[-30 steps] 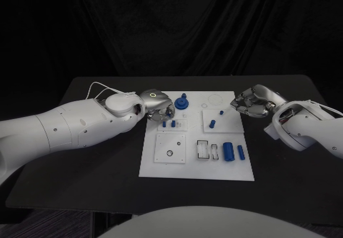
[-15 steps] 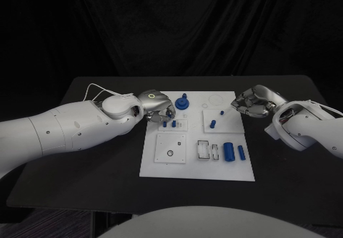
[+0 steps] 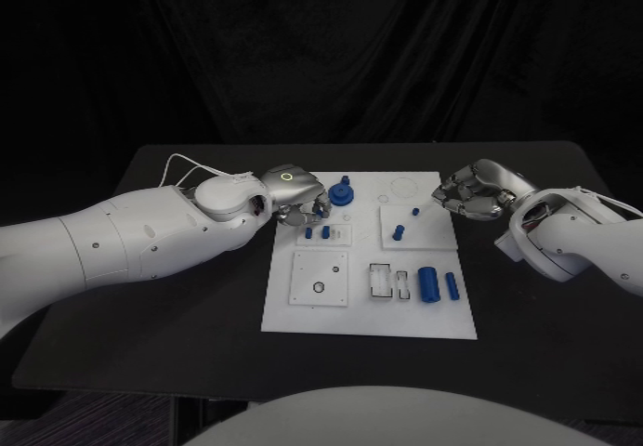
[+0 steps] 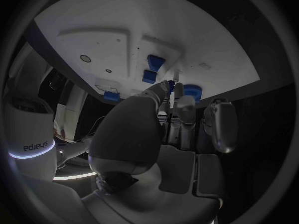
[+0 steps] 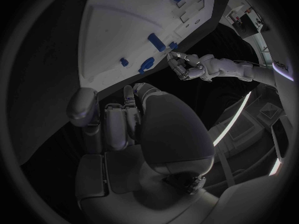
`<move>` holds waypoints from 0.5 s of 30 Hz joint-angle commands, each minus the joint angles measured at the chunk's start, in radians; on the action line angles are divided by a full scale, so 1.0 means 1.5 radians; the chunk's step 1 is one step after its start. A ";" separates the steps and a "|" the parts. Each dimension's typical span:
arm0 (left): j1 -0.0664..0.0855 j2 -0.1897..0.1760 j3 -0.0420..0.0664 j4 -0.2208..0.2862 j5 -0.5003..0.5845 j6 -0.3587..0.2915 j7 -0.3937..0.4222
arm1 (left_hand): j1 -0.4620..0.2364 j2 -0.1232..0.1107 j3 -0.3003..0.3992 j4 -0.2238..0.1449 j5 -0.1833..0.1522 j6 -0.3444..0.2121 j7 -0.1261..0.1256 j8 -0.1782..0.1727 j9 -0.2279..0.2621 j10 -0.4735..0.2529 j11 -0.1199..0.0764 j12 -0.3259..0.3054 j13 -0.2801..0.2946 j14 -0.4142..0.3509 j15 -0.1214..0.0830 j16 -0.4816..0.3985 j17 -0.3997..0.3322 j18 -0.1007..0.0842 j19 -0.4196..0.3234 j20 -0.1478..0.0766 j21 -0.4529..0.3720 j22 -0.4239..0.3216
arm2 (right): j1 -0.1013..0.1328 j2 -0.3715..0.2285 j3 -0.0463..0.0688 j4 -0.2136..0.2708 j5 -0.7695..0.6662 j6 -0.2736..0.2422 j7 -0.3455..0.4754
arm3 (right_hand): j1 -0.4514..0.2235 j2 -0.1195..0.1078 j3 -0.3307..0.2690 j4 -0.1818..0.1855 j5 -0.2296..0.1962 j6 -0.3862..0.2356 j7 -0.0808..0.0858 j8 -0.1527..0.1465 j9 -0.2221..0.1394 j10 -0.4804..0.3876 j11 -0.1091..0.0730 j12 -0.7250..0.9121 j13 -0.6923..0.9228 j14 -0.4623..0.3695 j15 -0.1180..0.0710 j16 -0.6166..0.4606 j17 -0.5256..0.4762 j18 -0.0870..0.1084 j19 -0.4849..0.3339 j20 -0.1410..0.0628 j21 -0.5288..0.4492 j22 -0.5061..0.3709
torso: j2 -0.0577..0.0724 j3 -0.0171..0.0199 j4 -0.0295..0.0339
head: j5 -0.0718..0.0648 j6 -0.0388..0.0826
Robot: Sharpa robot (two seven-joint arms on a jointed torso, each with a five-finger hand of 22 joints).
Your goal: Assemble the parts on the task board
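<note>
**Q:** Where is the task board, and what lies on it?

**A:** The white task board (image 3: 369, 311) sits at the centre of the black table (image 3: 161, 307). Taking the board as a clock face seen from the robot's head, a round blue part with a peg (image 3: 343, 192) stands at about 11 o'clock. Two small blue pegs (image 3: 316, 232) stand in a raised white block just below it, towards 10 o'clock. Another raised block at about 1 o'clock carries a short blue pin (image 3: 400, 231) and a smaller blue piece (image 3: 415, 211). A large blue cylinder (image 3: 427, 283) and a thinner blue bar (image 3: 453, 285) lie side by side at about 4 o'clock.

**Q:** What is the left hand doing?

**A:** The left hand (image 3: 297, 203) hovers over the board's 10 o'clock corner, just beside the round blue part. From its wrist camera the fingers (image 4: 186, 104) point down towards the blue pieces, bunched fairly close together. They seem to hold a small blue piece, though the fingertips are partly hidden, so I cannot tell for sure.

**Q:** And the right hand?

**A:** The right hand (image 3: 472, 190) rests off the board's edge at about 2 o'clock, above the bare table. Its fingers curl inward, with nothing in them.
</note>
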 commanded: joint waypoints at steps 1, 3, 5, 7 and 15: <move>0.002 0.008 0.001 -0.008 0.001 0.014 -0.008 | 0.000 0.005 -0.001 -0.002 -0.002 -0.006 -0.002 -0.004 -0.001 -0.005 0.000 0.001 0.001 -0.001 -0.002 0.000 -0.001 -0.010 0.002 0.000 -0.001 0.127 | -0.002 -0.001 0.000 0.002 -0.001 0.005 -0.012 | 0.006 0.002 0.004 0.000 -0.002 -0.004 -0.001 -0.002 0.001 -0.004 0.002 -0.003 -0.001 0.010 0.000 -0.003 -0.001 -0.002 -0.005 0.002 -0.002 0.080 | 0.001 -0.0001 -0.0016 | 0.002 0.000; 0.002 0.013 0.001 -0.014 0.001 0.020 -0.010 | 0.000 0.004 0.000 -0.002 -0.002 -0.009 -0.003 -0.006 -0.002 -0.006 0.001 0.000 0.003 -0.002 -0.002 -0.001 -0.004 -0.009 0.001 0.000 -0.002 0.126 | -0.002 -0.001 0.000 0.002 -0.001 0.006 -0.013 | 0.006 0.002 0.004 0.000 -0.002 -0.004 -0.001 -0.002 0.001 -0.004 0.002 -0.003 -0.001 0.010 0.000 -0.003 -0.001 -0.002 -0.005 0.002 -0.002 0.080 | 0.002 -0.0005 -0.0025 | 0.004 0.000; 0.002 0.020 0.001 -0.022 0.001 0.026 -0.011 | 0.000 0.004 -0.001 -0.002 -0.004 -0.012 -0.003 -0.008 -0.003 -0.008 0.001 0.000 0.004 -0.003 -0.001 -0.002 -0.005 -0.009 0.000 0.000 -0.004 0.126 | -0.002 0.000 0.000 0.001 -0.001 0.006 -0.013 | 0.006 0.002 0.004 0.000 -0.002 -0.004 -0.001 -0.002 0.001 -0.004 0.002 -0.003 -0.001 0.010 0.000 -0.003 -0.001 -0.002 -0.005 0.002 -0.002 0.080 | 0.003 -0.0007 -0.0035 | 0.006 0.000; 0.002 0.026 0.001 -0.030 0.001 0.029 -0.011 | -0.001 0.005 -0.001 -0.001 -0.004 -0.013 -0.003 -0.009 -0.003 -0.008 0.002 -0.001 0.004 -0.004 -0.001 -0.003 -0.006 -0.009 0.000 0.000 -0.005 0.126 | -0.002 0.001 0.000 0.001 -0.001 0.007 -0.013 | 0.006 0.002 0.004 0.000 -0.002 -0.004 -0.001 -0.002 0.001 -0.004 0.002 -0.003 -0.001 0.010 0.000 -0.003 -0.001 -0.002 -0.005 0.002 -0.002 0.080 | 0.004 -0.0008 -0.0036 | 0.009 0.000; 0.001 0.037 0.001 -0.043 0.001 0.038 -0.006 | 0.000 0.005 0.000 -0.002 -0.005 -0.013 -0.003 -0.009 -0.003 -0.010 0.002 -0.001 0.005 -0.006 -0.001 -0.005 -0.009 -0.008 -0.003 0.000 -0.008 0.125 | -0.002 0.001 0.000 0.001 -0.001 0.008 -0.013 | 0.006 0.002 0.004 0.000 -0.002 -0.004 -0.001 -0.002 0.001 -0.004 0.002 -0.003 -0.001 0.010 0.000 -0.003 -0.001 -0.002 -0.005 0.002 -0.002 0.080 | 0.004 -0.0011 -0.0024 | 0.007 0.000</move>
